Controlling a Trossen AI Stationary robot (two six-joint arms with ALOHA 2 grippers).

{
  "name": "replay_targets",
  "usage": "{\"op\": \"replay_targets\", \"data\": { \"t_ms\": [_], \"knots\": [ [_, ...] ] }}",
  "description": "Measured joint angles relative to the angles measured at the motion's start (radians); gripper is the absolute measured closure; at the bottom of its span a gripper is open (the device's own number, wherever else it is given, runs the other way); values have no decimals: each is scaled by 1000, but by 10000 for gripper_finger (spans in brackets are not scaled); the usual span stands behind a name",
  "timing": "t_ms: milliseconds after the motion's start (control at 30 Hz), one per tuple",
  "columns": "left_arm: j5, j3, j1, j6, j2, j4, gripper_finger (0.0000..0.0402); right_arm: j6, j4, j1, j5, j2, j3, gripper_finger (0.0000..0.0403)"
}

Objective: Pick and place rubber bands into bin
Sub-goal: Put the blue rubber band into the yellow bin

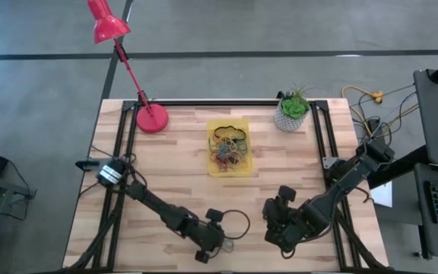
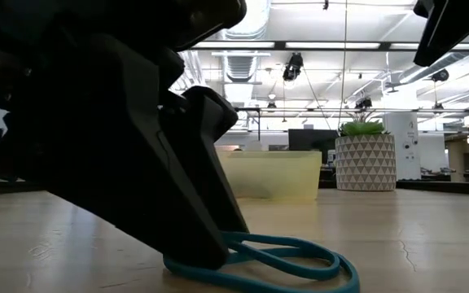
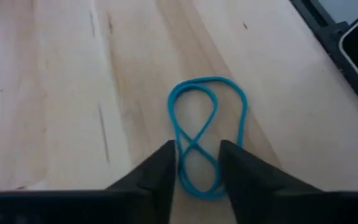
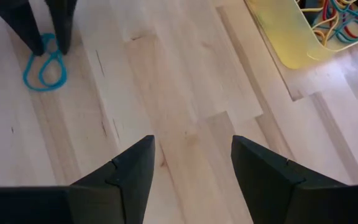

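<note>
left end effector (image 1: 223, 242): down at the near edge of the counter (image 1: 173, 171), left of centre; fingers (image 3: 160, 177) open, tips on the wood, straddling one end of the blue band (image 3: 205, 134)
left grip: nothing clamped; narrow gap between the fingers, band strands run through it
blue band: flat on the counter, twisted into a figure-eight; the near loop sits between the left fingertips, the far loop lies clear ahead of them
blue band, low view: the loop (image 2: 287, 260) lies on the wood, sticking out from under the dark left finger (image 2: 169, 163)
blue band, right wrist view: seen (image 4: 44, 67) farther off, under the other arm's two dark fingers
right end effector (image 1: 274, 228): near edge of the counter, right of centre, just beside the left one; fingers (image 4: 120, 177) part open, bare wood between them, holding nothing
bin (image 1: 212, 148): yellow translucent tray, centre of the counter towards the far side, well apart from both end effectors
bands in bin: tangled pile (image 1: 230, 151) of red, blue, yellow and darker loops; count not readable
bin, right wrist view: a corner (image 4: 291, 43) shows, with coloured bands (image 4: 340, 22) inside
bin, low view: pale yellow wall (image 2: 271, 175) behind the left finger
lamp (image 1: 151, 118): red, base at the far left of the counter, left of the bin
plant pot (image 1: 290, 116): white, green plant, far right of the bin
</note>
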Motion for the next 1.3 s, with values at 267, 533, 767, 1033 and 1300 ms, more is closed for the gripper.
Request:
{"op": "replay_targets", "data": {
  "t_ms": [267, 533, 767, 1033, 1300],
  "knots": [
    [54, -6, -4, -54, 5, -3, 395, 18, -9, 0, -1, 0, 0, 202],
    [111, -12, -26, -98, -68, -119, 401, 51, -21, 13, -9, -5, 1, 202],
    [-41, -19, -22, -90, -297, -407, 401, 68, -58, 51, -12, -7, -2, 202],
    [-165, -19, 244, 161, -464, -432, 401, 141, -96, 58, 14, -7, -13, 202],
    [-126, -17, 656, 292, -452, -333, 401, 229, -95, 58, 18, -7, -13, 202]
  ]
}}
